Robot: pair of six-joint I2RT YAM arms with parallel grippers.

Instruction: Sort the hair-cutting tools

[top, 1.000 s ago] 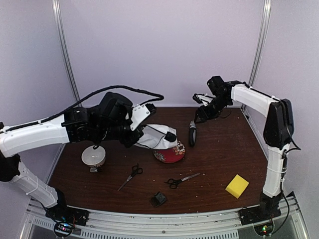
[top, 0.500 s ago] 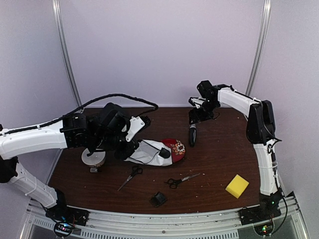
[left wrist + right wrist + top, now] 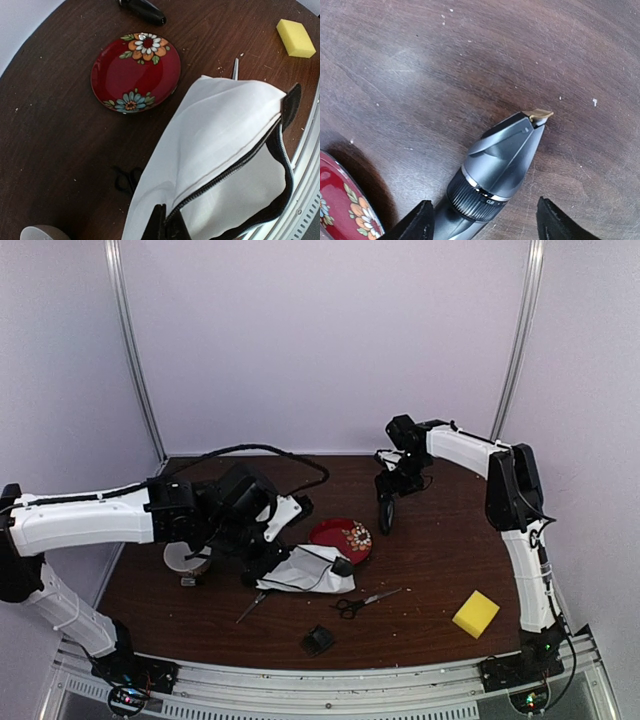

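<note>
Within the last second the left jaws have brought the white pouch (image 3: 305, 570) down from above the plate (image 3: 325, 532) to a place above the table just on its near side, so the plate is uncovered again. They are closed on the pouch's edge beside the zip, and its mouth hangs open. Meanwhile the right jaws have come over the clipper (image 3: 385, 512), which lies just right of the plate. They have spread wide and stand on either side of its body, holding nothing.

This probably means that the pouch is being made ready to receive tools and that the clipper is next to be taken. No tool seems sorted yet. The right scissors (image 3: 362, 602) lie near the plate on its near side, the left scissors (image 3: 250, 608) are half hidden at the pouch's left edge, and the block (image 3: 318, 640) sits nearer still.

The top view gives this layout and both grippers. The right wrist view shows the clipper's grey head and gold tip (and a slice of plate rim), with the jaws not touching it. The left wrist view shows the open zip, with no tool inside where the lining shows.
</note>
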